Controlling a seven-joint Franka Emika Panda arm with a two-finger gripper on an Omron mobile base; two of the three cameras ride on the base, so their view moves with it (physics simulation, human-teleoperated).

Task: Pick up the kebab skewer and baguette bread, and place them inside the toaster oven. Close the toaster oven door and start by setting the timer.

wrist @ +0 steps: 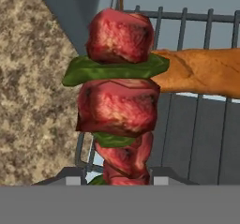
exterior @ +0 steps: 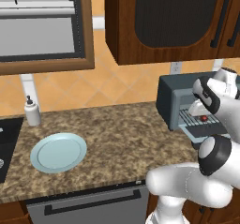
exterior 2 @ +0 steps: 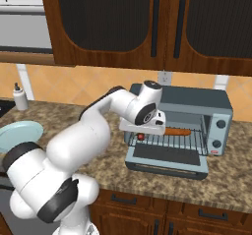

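Skewer work is the step in hand: the kebab skewer (wrist: 119,110) stands up the middle of the hand view, red meat chunks stacked with green pepper slices between them, its lower end sunk between the two dark fingertips (wrist: 70,175) — so the pincer (wrist: 117,178) reads as closed narrowly on the skewer's base, gripped at one end so the rest can reach forward over the rack. In the right base view the white arm bends from the lower left and carries its hand to the mouth of the toaster oven (exterior 2: 197,103), where a small red chunk of the skewer (exterior 2: 141,136) shows just under the hand, at the left end of the wire rack (exterior 2: 172,141). The baguette bread (exterior 2: 176,131) already lies lengthwise on that rack inside the oven, to the right of the hand; in the hand view its orange-brown crust runs off to the right behind the skewer, the two close or touching where they overlap, though which I cannot tell. The toaster oven door (exterior 2: 167,156) hangs folded down and flat in front, left open so both foods can go in. The pale blue plate (exterior: 58,152) on the speckled table (exterior: 117,134) sits well to the left, bare, with a small white bottle (exterior: 32,111) behind it near the wall. By my reading the bread is done, the skewer is about to be set beside it, and door and timer knobs (exterior 2: 220,124) wait untouched
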